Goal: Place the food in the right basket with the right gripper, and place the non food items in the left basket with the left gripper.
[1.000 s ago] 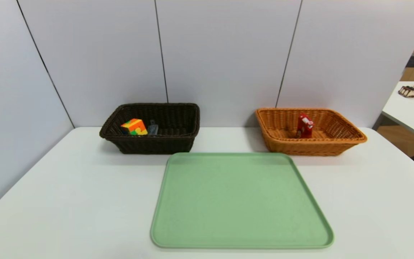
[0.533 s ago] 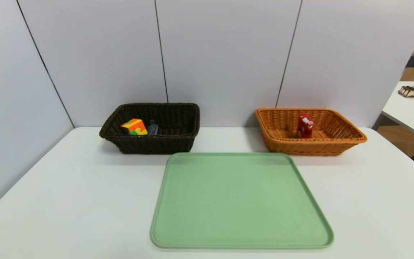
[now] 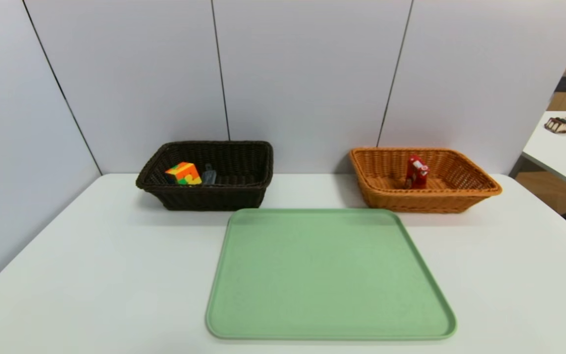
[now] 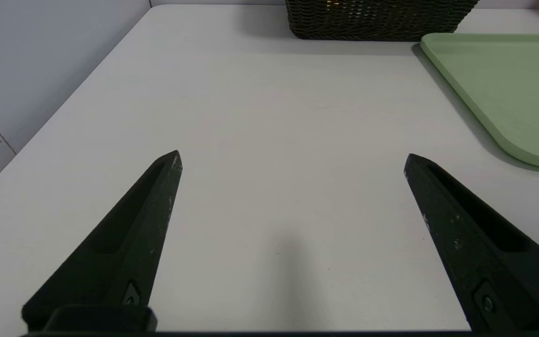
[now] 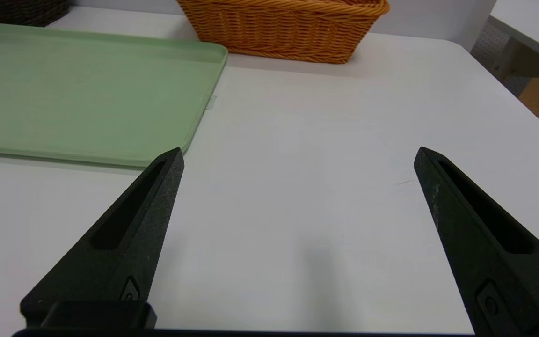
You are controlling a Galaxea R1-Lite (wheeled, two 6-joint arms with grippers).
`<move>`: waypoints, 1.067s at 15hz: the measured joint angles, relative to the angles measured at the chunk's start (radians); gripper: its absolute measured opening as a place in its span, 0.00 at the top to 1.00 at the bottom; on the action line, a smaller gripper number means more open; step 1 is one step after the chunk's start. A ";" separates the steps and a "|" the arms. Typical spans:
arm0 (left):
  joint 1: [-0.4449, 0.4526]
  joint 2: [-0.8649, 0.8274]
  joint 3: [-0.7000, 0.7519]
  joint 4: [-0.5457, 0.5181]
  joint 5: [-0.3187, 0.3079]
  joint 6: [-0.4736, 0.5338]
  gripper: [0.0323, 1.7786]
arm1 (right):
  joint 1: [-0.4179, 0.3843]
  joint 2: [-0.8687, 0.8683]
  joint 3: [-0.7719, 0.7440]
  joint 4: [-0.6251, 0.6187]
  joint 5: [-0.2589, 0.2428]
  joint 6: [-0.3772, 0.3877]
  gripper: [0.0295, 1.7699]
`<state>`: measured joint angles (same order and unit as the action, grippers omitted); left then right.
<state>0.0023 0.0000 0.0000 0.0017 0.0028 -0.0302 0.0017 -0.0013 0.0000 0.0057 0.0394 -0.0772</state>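
Note:
The dark brown left basket (image 3: 243, 195) holds a colourful puzzle cube (image 3: 183, 173) and a small dark grey item (image 3: 209, 175). In the orange right basket (image 3: 465, 196) a red food packet (image 3: 416, 172) stands upright. Neither arm shows in the head view. My left gripper (image 4: 291, 158) hangs open over bare table near the front left, the dark basket (image 4: 377, 21) far ahead of it. Over the table's front right, my right gripper (image 5: 299, 154) is open with nothing between its fingers, beside the tray's corner; the orange basket (image 5: 288, 32) lies beyond.
A pale green tray (image 3: 329, 275) with nothing on it lies in the middle of the white table (image 3: 91, 275), in front of both baskets. Grey partition panels close off the back and left. A second table (image 3: 560, 152) with objects stands off to the right.

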 joint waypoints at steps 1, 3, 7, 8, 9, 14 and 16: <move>0.000 0.000 0.000 0.000 0.000 0.000 0.05 | 0.001 0.000 0.000 -0.001 -0.008 0.014 0.04; 0.000 0.000 0.000 0.000 0.000 0.000 0.05 | 0.001 0.000 0.000 -0.001 -0.011 0.028 0.04; 0.000 0.000 0.000 0.000 0.000 0.000 0.05 | 0.001 0.000 0.000 -0.001 -0.012 0.031 0.04; 0.000 0.000 0.000 0.000 0.000 0.000 0.05 | 0.001 0.000 0.000 -0.001 -0.012 0.030 0.04; 0.000 0.000 0.000 0.000 0.000 0.000 0.05 | 0.000 0.000 0.000 -0.001 -0.013 0.030 0.04; 0.000 0.000 0.000 0.000 0.000 0.000 0.05 | 0.000 0.000 0.000 -0.001 -0.039 0.044 0.04; 0.000 0.000 0.000 0.000 0.000 0.000 0.05 | 0.000 0.000 0.000 -0.003 -0.041 0.049 0.04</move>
<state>0.0023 0.0000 0.0000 0.0017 0.0028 -0.0302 0.0019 -0.0013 0.0000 0.0028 -0.0019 -0.0283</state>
